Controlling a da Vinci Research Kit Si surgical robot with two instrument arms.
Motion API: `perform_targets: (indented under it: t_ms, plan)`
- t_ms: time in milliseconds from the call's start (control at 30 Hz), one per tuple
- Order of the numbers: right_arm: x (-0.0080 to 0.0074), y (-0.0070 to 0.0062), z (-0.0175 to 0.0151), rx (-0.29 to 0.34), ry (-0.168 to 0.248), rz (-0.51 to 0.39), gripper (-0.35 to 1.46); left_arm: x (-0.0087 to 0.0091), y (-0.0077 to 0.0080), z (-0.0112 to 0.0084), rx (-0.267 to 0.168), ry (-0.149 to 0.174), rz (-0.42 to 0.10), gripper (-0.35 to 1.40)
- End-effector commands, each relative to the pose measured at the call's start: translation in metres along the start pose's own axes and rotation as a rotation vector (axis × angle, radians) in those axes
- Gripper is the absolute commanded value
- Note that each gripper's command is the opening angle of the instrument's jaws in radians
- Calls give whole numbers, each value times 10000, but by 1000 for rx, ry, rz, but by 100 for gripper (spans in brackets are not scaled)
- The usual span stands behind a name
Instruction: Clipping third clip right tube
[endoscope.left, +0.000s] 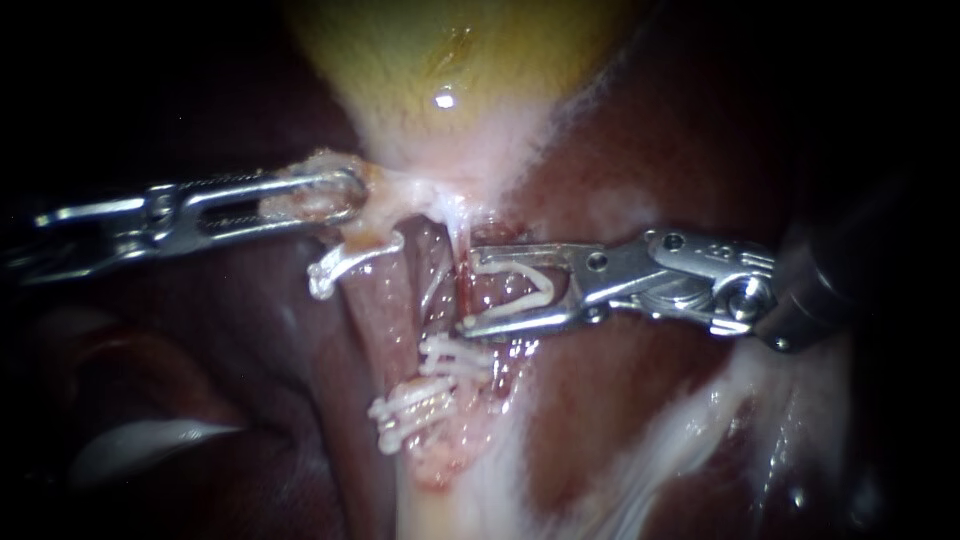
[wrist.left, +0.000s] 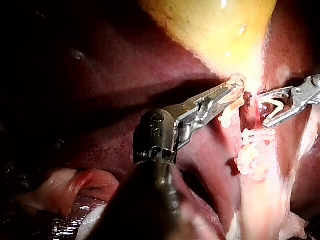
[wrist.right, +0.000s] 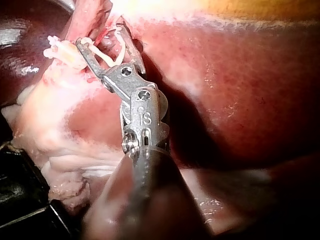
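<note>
1. Closest in, right instrument (endoscope.left: 468, 288): dark shaft in from the right, jaws spread wide and cradling a loaded clip (endoscope.left: 545, 290), white, V-shaped, not yet squeezed
2. Right at those jaw tips, right tube (endoscope.left: 459, 232): thin, pale above, reddish at the jaws; cannot tell whether fully inside the clip's mouth or only against the tips
3. Looks like the placing of the third clip, lined up but not closed. Next up, by the look of it: ease the tips a touch further across to get both clip legs past the tube, keep clear of the clips below, then close squarely
4. Just under the lower jaw, upper pair of clips (endoscope.left: 455, 357), white, close together, apparently across that same tube
5. Beside it, left tube (endoscope.left: 385, 300), wider and pink, with a lower cluster of clips (endoscope.left: 410, 408) near its base, seemingly two but overlapping, plus a single clip (endoscope.left: 345, 265) higher up
6. Just above that single clip, left instrument (endoscope.left: 335, 197): in from the left, jaws clamped on pale tissue at the gallbladder neck, drawing it leftward
7. Tally: two instruments, two tubes, one loaded clip, five placed clips at best count
8. Farthest back, one yellow gallbladder (endoscope.left: 440, 50), dark red liver (endoscope.left: 650, 130) on both sides
</note>
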Motion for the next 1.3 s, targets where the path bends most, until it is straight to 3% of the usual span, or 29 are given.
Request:
perform_targets:
  t_ms: [33,233,600,800,1000,1300]
  plan:
    - [-1,0,2,-1,3,-1,50,0,0,0,0,0,0,-35]
    - [2,1,12,21,46,20,50,0,-1,1,0,-3,0,-35]
    - [9,-2,24,113,186,112,50,0,0,1,0,-3,0,-35]
    - [19,-4,22,134,248,156,50,0,0,1,0,-3,0,-35]
    - [29,-9,20,151,274,177,50,0,0,1,0,-3,0,-35]
    - [39,-26,20,202,268,203,46,0,1,0,2,-3,0,-35]
